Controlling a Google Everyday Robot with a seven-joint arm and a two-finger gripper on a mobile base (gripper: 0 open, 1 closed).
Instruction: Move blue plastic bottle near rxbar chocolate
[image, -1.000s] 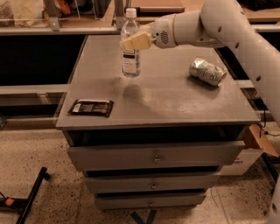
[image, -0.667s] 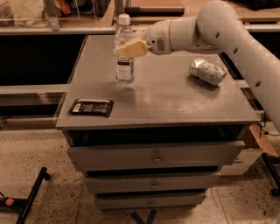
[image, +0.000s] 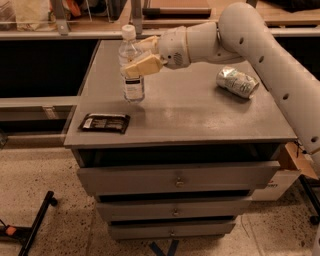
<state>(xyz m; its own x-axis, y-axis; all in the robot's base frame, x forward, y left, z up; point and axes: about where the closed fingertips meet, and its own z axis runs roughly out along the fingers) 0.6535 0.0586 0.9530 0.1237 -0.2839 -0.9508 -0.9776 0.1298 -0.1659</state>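
Note:
The blue plastic bottle (image: 133, 75) is clear with a white cap and a white label. It stands upright on the grey tabletop (image: 200, 115) at its left middle. My gripper (image: 138, 56) is opening around the bottle's upper body, with one tan finger (image: 143, 65) across its front. The rxbar chocolate (image: 104, 123) is a flat dark wrapper lying at the table's front left corner, a short way in front of and left of the bottle.
A crushed silver-green can (image: 237, 82) lies on the right of the table. My white arm (image: 260, 45) reaches in from the right over it. Drawers (image: 176, 180) are below the top. A shelf rail (image: 65, 34) runs behind the table.
My gripper has carried the bottle to the left and toward the front of the table, closer to the rxbar. The can and the rxbar have not moved.

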